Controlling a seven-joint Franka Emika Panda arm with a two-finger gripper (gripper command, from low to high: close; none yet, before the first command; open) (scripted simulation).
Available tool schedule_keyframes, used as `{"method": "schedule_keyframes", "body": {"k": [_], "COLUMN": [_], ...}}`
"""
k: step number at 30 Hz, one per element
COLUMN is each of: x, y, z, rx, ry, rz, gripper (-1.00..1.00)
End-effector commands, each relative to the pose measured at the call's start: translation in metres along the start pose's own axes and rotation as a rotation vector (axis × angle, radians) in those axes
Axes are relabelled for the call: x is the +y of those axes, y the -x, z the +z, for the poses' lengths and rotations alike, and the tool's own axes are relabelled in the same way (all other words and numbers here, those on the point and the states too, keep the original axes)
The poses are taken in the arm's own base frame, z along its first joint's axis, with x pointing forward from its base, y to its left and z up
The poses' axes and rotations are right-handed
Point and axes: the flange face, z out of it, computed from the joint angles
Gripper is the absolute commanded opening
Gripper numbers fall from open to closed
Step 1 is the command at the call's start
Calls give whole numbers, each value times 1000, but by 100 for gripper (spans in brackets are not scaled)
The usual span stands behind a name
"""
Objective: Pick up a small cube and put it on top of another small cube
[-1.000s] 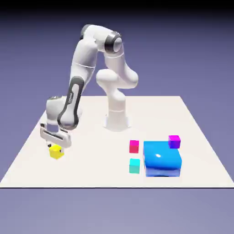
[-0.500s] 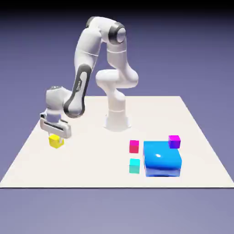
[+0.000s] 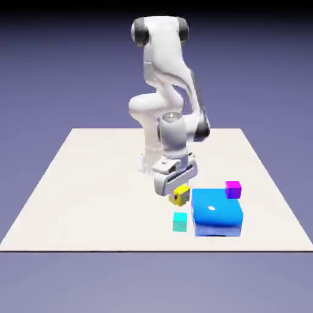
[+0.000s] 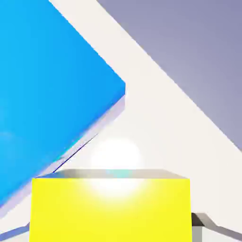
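My gripper [image 3: 178, 193] is shut on the small bright-yellow cube [image 3: 181, 194], just left of the big blue block [image 3: 217, 211] in the exterior view. There the hand and the yellow cube cover the spot beside the block, so the other small cube, the hot-pink one, is hidden. In the hand view the yellow cube [image 4: 111, 208] fills the bottom between the fingers, and only a grey fingertip [image 4: 202, 225] shows at the lower right. I cannot tell how high the yellow cube is above the table.
A teal cube [image 3: 180, 222] sits in front of the gripper, beside the blue block's front left corner. A purple-violet cube [image 3: 233, 189] stands on the block's far right corner. The blue block [image 4: 47, 104] looms at the hand view's left. The white table [image 3: 92, 183] ends close in front.
The arm has swung from the exterior view's left to beside the blue block, carrying the yellow cube. The pink cube, visible before, is now covered by the hand.
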Motion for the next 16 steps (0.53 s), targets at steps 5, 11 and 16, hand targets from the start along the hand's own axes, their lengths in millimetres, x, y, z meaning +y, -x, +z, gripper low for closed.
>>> {"method": "schedule_keyframes", "body": {"k": [5,11,16], "x": [-6,-7,-7], "y": [0,0,1], "z": [54,48,1], "rx": [0,0,-1], "ry": [-6,-7,-1], "rz": [-18,-18,-16], "gripper": [-100,100,100]}}
